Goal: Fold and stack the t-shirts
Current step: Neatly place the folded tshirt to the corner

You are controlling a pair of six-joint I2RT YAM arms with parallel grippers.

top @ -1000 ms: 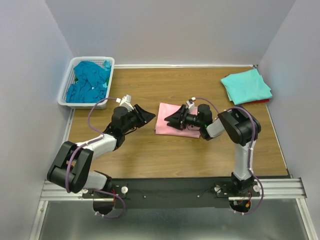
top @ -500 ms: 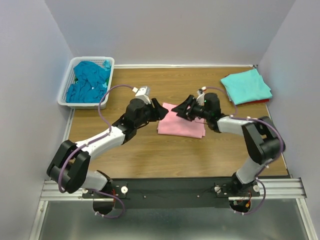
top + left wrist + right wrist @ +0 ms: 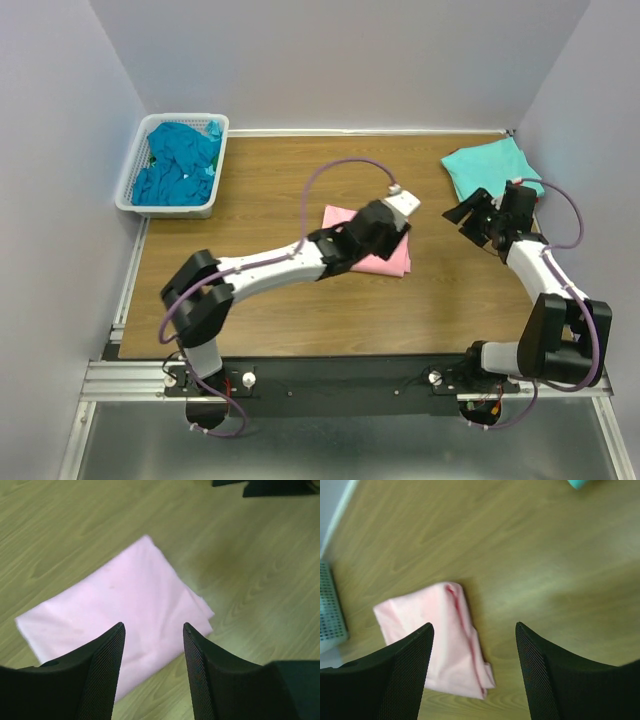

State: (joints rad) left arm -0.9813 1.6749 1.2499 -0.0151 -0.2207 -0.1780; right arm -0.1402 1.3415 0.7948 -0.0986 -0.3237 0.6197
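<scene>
The folded light pink t-shirt [image 3: 392,263] lies flat at the middle of the wooden table [image 3: 300,310]. The left gripper [image 3: 152,627] hangs over it with its 2 jaws spread apart and nothing between them. The right gripper [image 3: 474,625] is also spread and empty, off to the right near the folded aqua t-shirt [image 3: 488,168]. Crumpled teal-blue t-shirts [image 3: 180,160] fill the white basket [image 3: 128,190] at the far left.

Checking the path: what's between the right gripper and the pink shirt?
Only bare table lies between the right gripper and the pink shirt; the top and right wrist views show it.
</scene>
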